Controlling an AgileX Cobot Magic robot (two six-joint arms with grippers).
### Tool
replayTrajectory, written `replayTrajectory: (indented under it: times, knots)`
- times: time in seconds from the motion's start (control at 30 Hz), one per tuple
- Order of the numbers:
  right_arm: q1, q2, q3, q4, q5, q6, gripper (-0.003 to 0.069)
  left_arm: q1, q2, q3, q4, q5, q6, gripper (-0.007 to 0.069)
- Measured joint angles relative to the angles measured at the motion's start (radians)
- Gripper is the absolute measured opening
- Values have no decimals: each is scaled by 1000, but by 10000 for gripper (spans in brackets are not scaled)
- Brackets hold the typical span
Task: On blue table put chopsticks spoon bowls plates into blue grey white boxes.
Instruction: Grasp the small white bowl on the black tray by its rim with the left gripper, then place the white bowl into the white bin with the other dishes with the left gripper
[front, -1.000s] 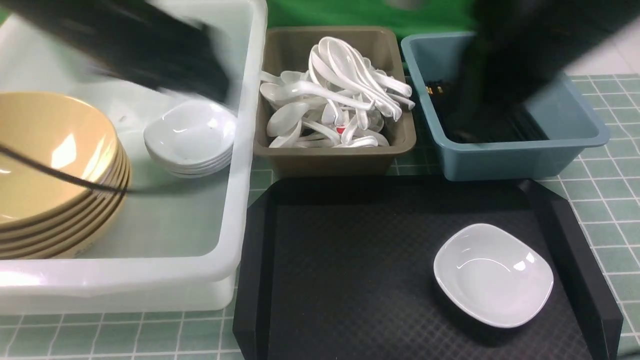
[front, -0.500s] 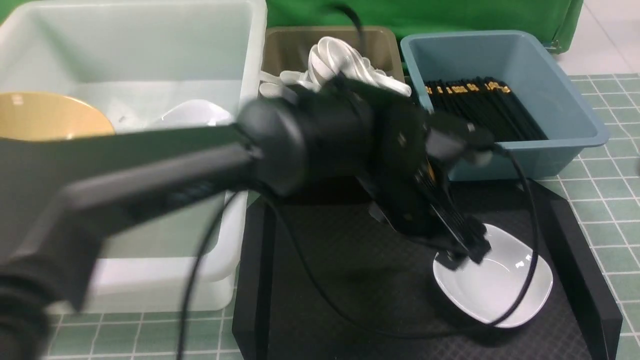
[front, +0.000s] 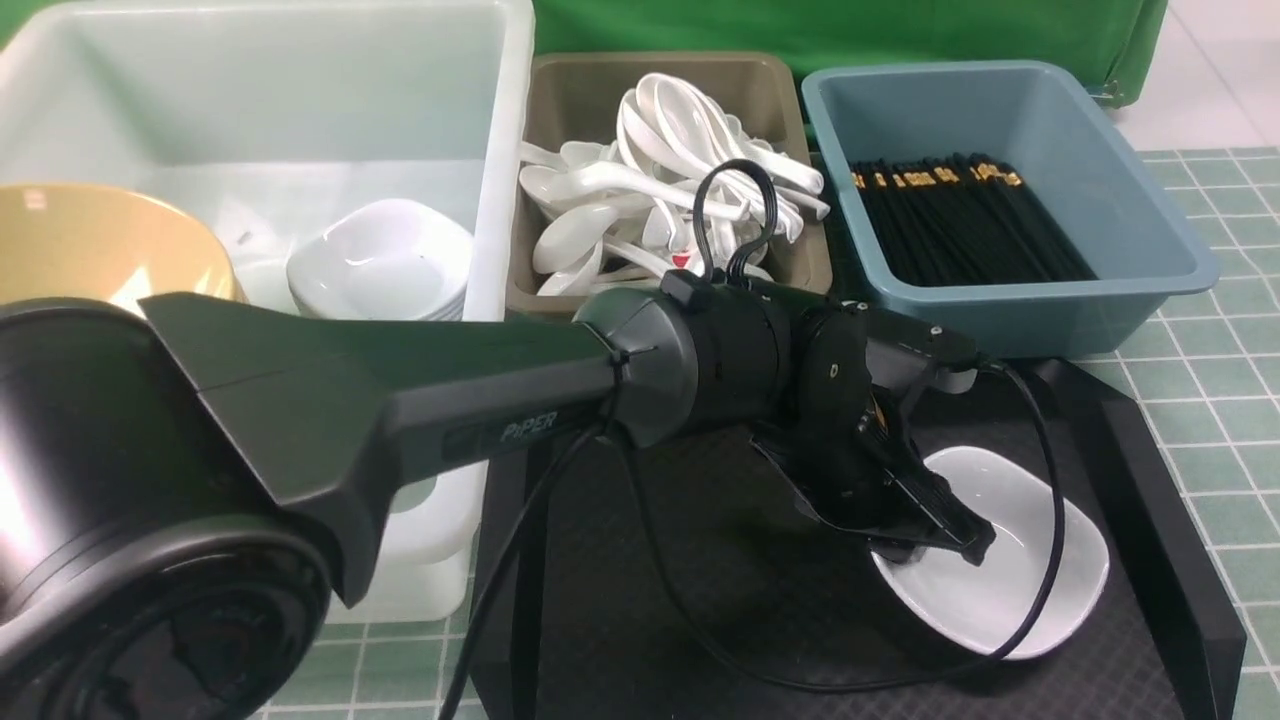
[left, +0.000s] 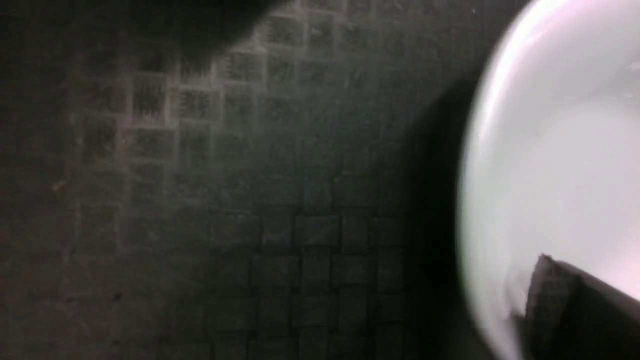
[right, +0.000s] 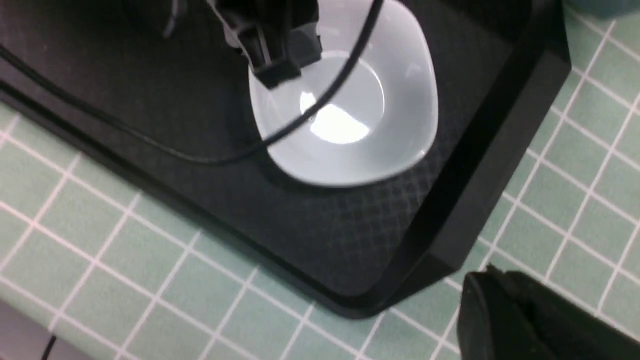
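One small white plate sits on the black tray, its left rim apparently pinched by the left end effector, so it should rise, clear the tray's lip, then cross to the white box.

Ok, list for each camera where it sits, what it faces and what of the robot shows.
Front: between the arms, facing forward over the black tray; the left arm crosses it, left gripper at the plate.
Left wrist: close over the tray, facing the plate's rim; one fingertip shows.
Right wrist: above, facing down on tray, plate and blue table; right gripper and left gripper show.
Shared: all three see plate and tray.
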Motion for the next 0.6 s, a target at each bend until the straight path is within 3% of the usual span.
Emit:
replayTrajectory:
  times: [0.07,0.33,0.53,0.6]
  knots:
    - [0,0,0,8,-16,0,48,1,-7,-12,-15,-3,3,49]
    - [0,47,-84,42,-39,-35,48,70,-97,-121,107,221,29,5]
    - [5,203,-267,206,-56,-160,48,240,-368,-151,220,267,32,4]
    - [53,298,-380,251,-60,-198,48,353,-474,-148,246,310,38,4]
